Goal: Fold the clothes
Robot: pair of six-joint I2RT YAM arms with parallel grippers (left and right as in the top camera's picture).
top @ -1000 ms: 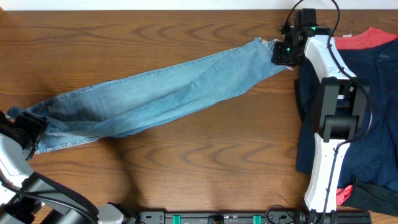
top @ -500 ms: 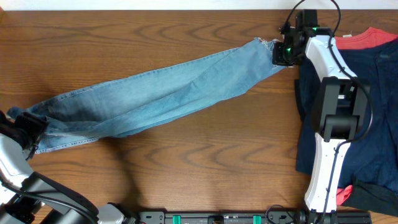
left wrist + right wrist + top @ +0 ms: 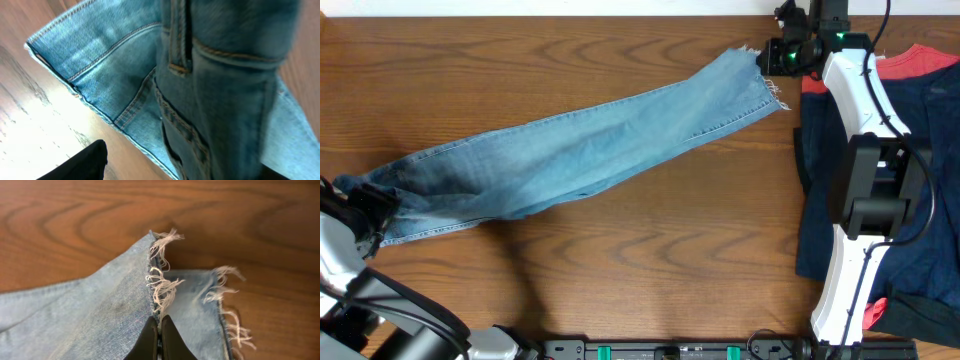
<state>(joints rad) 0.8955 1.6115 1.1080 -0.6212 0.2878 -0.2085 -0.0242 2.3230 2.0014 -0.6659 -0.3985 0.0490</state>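
Note:
The clothes are light-blue jeans (image 3: 570, 150) lying stretched in a long diagonal band from the left edge to the far right. My right gripper (image 3: 778, 55) is shut on the frayed hem (image 3: 160, 287), and the fingertips (image 3: 150, 337) pinch the cloth right at the fringe. That corner is raised off the wood. My left gripper (image 3: 365, 215) sits at the waist end. There the stitched waistband and seams (image 3: 125, 75) fill the left wrist view. A fold of denim stands between the jaws, which are apart. The one visible finger (image 3: 85, 162) is clear of the cloth, with bare wood between.
A heap of dark navy clothing (image 3: 920, 180) covers the right side of the table under the right arm, with a red garment (image 3: 920, 55) at its far end. The table's far edge runs just behind the right gripper.
The right gripper has closed on the hem and pulled it up and toward the far edge. The leg end has shifted with it. The left arm has not moved.

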